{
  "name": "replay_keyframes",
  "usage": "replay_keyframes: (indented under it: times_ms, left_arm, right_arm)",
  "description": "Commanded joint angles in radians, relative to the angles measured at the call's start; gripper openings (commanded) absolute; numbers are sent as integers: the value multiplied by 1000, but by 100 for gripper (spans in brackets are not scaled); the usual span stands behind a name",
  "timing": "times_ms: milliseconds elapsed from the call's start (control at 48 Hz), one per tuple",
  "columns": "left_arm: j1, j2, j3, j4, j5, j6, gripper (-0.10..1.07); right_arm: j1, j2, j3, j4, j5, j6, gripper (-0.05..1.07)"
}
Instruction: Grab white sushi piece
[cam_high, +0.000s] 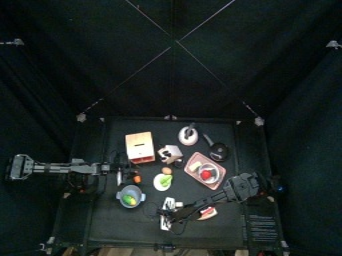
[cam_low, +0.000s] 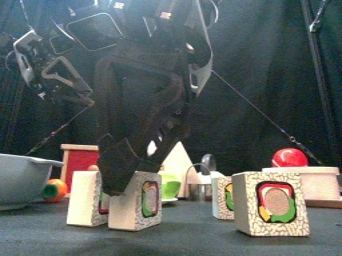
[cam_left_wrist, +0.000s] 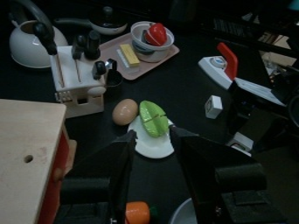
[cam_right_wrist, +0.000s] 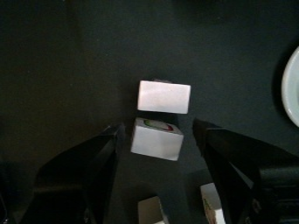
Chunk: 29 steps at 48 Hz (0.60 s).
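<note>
Black curtains are ringing the small tabletop (cam_high: 107, 205) while I'm bringing the right hand (cam_right_wrist: 156, 144) down, jaws spread and gripping nothing, either side of a white sushi piece (cam_right_wrist: 156, 141) low in the top view; grasp not yet made. Left hand (cam_left_wrist: 155, 157) is hanging released near a plate (cam_left_wrist: 152, 144)
</note>
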<state>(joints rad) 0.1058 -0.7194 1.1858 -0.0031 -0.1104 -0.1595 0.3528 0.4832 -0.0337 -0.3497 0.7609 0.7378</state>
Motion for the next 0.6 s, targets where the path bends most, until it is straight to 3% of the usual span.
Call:
replay_keyframes:
  times_ms: [0,271,583]
  left_arm:
    - [0,2,-14,2,-5,2,77]
    - [0,2,-11,2,-5,2,77]
    - [0,0,-11,2,-5,2,77]
  right_arm:
    - [-2,-81,-17,-11,-6,9,94]
    - [-5,-158,41,-69,-37,126,94]
    - [-9,-259,160,-229,-74,434,94]
